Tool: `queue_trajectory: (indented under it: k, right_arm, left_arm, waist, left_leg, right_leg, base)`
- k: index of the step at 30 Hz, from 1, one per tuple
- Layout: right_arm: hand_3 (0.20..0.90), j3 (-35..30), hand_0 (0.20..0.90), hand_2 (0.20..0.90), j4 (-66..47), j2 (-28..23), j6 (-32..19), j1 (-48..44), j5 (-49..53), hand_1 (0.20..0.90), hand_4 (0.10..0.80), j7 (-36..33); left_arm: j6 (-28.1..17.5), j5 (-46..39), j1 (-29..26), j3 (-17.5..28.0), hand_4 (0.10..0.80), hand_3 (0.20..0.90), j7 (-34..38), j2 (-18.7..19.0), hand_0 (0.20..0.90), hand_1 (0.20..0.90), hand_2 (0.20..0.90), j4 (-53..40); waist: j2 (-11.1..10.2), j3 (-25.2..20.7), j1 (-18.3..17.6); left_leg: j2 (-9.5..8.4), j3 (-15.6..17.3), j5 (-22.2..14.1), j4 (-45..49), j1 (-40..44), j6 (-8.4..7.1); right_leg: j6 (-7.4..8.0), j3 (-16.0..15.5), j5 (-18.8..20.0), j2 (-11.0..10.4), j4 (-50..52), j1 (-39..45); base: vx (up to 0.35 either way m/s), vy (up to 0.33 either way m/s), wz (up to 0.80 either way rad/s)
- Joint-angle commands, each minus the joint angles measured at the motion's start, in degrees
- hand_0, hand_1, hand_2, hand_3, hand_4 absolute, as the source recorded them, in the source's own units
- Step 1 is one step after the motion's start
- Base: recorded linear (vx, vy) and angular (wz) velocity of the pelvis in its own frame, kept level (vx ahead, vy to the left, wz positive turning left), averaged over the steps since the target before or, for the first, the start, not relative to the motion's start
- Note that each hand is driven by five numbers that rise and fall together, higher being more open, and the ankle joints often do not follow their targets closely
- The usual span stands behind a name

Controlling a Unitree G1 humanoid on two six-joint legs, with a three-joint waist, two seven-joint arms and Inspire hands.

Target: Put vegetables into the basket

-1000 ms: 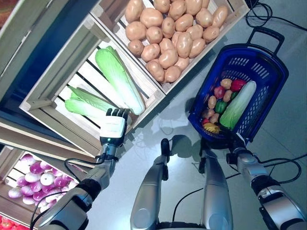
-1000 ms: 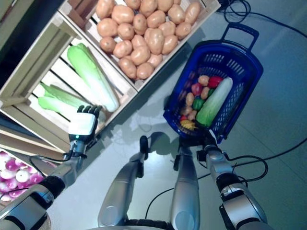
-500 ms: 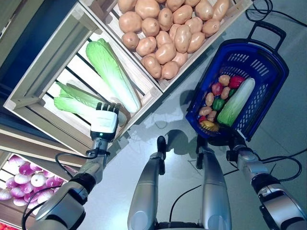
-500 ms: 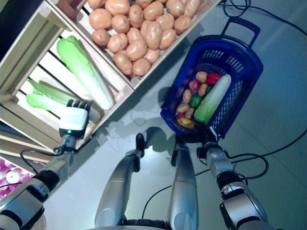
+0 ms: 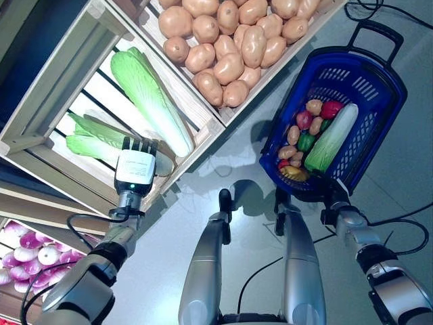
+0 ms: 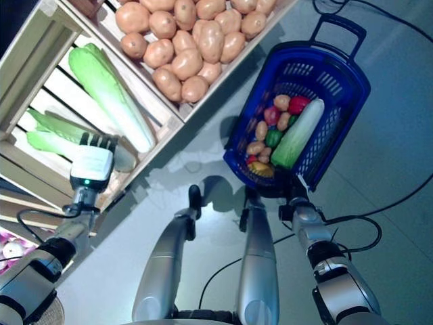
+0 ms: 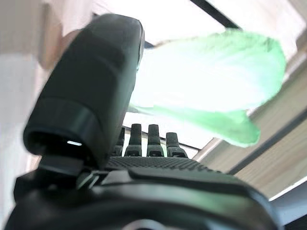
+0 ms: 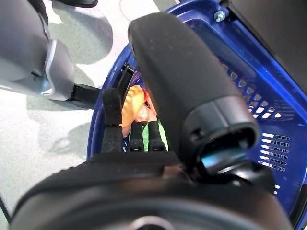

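Basket [image 5: 379, 81] gripped by right hand [image 8: 158, 158]; left hand [image 5: 135, 166] over cabbage [image 5: 91, 139]

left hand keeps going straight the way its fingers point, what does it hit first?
Most likely the smaller cabbage lying in the slatted crate. The left hand points at its stem end with straight fingers; depth is unclear, so contact can't be judged.

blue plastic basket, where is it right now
The blue plastic basket stands on the floor at the robot's right in the eye views, beside the wooden crate of potatoes, with the right hand at its near rim.
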Motion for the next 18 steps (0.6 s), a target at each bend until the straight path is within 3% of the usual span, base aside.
queue_trajectory:
  k: [1, 6, 11, 18]
  right_arm:
    - [0.900, -0.92, 0.900, 0.900, -3.96, -4.39, -2.30, 2.68, 2.66, 0.900, 0.800, -2.30]
    - [0.900, -0.89, 0.900, 0.900, -5.21, -5.45, -1.91, 2.82, 1.91, 0.900, 0.800, -2.36]
    - [0.900, -0.96, 0.900, 0.900, -5.16, -6.10, -2.67, 3.19, 2.73, 0.900, 0.800, -2.36]
    - [0.900, -1.10, 0.900, 0.900, -5.63, -6.72, -2.29, 2.65, 2.93, 0.900, 0.800, -2.62]
  left_arm:
    - [1.81, 4.24, -0.57, 5.06, 0.800, 0.900, 0.61, 8.09, 0.900, 0.900, 0.900, -0.62]
    - [1.62, 8.84, -0.82, 3.45, 0.800, 0.900, -3.47, 9.83, 0.900, 0.900, 0.900, -2.41]
    - [4.38, 7.65, -1.09, 3.55, 0.800, 0.900, -3.21, 11.66, 0.900, 0.900, 0.900, -3.26]
    - [3.29, 8.88, -2.98, 3.88, 0.800, 0.900, -3.84, 12.51, 0.900, 0.900, 0.900, -2.61]
  waist:
    - [-0.51, -0.26, 0.68]
    - [-0.55, -0.26, 0.44]
    - [-0.61, -0.26, 0.55]
    - [-0.88, -0.26, 0.60]
  left_leg:
    - [-0.26, 2.90, 1.80, 1.25, -3.46, -2.16]
    - [-0.10, 2.89, 1.82, 1.34, -4.31, -2.06]
    - [0.12, 2.71, 1.90, 1.61, -5.24, -1.92]
    - [0.31, 2.66, 1.99, 1.95, -6.27, -1.90]
  right_leg:
    - [0.73, -0.01, -4.58, 1.61, 4.67, 1.39]
    - [0.78, 0.16, -4.39, 1.78, 4.96, 0.30]
    - [0.90, 0.25, -4.23, 1.85, 5.48, -0.67]
    - [0.93, 0.10, -4.13, 1.79, 5.88, -1.65]
  base:
    - [-0.002, 0.031, -0.01]
    - [0.000, 0.000, 0.00]
    - [0.000, 0.000, 0.00]
    - [0.000, 0.000, 0.00]
